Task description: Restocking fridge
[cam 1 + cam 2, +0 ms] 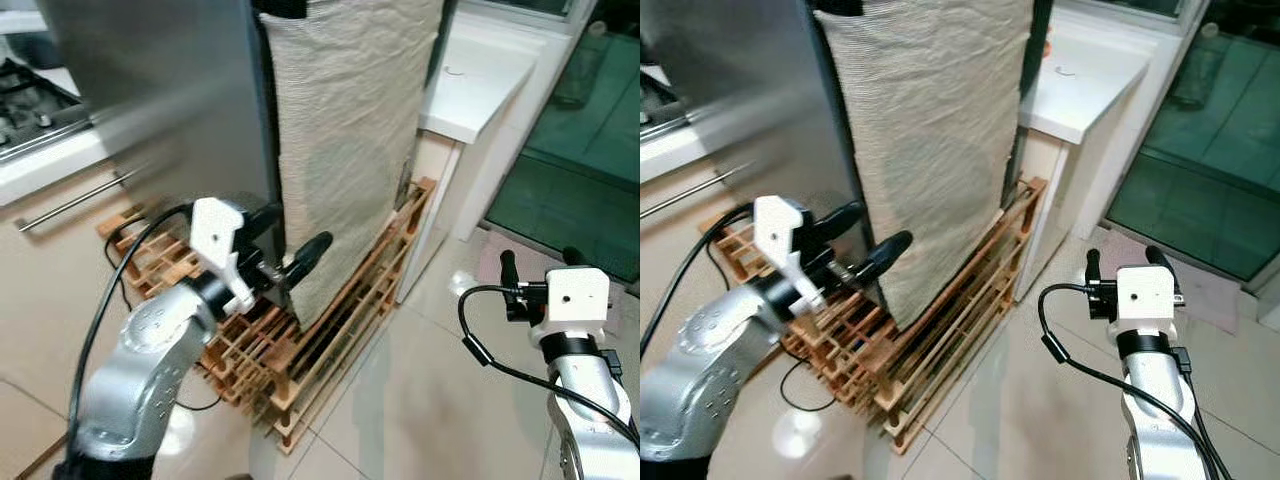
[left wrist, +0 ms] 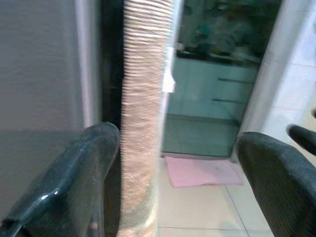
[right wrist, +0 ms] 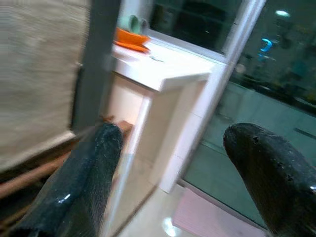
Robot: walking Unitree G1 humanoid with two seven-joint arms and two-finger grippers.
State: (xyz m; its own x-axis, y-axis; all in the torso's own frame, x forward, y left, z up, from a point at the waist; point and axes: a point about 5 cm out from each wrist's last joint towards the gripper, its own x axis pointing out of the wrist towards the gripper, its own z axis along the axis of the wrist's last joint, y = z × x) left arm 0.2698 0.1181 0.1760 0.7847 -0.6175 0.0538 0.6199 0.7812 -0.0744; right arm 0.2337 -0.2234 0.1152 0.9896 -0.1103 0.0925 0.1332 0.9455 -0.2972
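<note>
The fridge (image 1: 160, 110) stands straight ahead, a tall steel-grey body with its door shut, and a beige woven cloth (image 1: 345, 130) hangs down its side edge almost to the floor. Under and beside it lies a slatted wooden rack (image 1: 320, 330) on the pale tiled floor (image 1: 420, 400); the slots I can see into hold nothing I can make out. The left gripper (image 1: 285, 255) is up at the fridge's lower corner, its black fingers apart, one on either side of the cloth's edge, though whether they touch the cloth I cannot tell. The left wrist view looks between those spread fingers (image 2: 74, 177) at the cloth hanging in front of a dark gap beside the steel door, and further off it takes in a pink mat (image 2: 202, 173) on the floor. The right gripper (image 1: 1120, 268) is held high over the tiles, well apart from the fridge, fingers apart and holding nothing. Its wrist view adds something orange (image 3: 131, 38) resting on the white counter (image 3: 163, 66), which from the head views is just a bare white top beside the fridge. To the left a stove (image 1: 25, 105) sits in the counter above a drawer with a long metal handle (image 1: 70, 203). I can read no writing or label anywhere.
</note>
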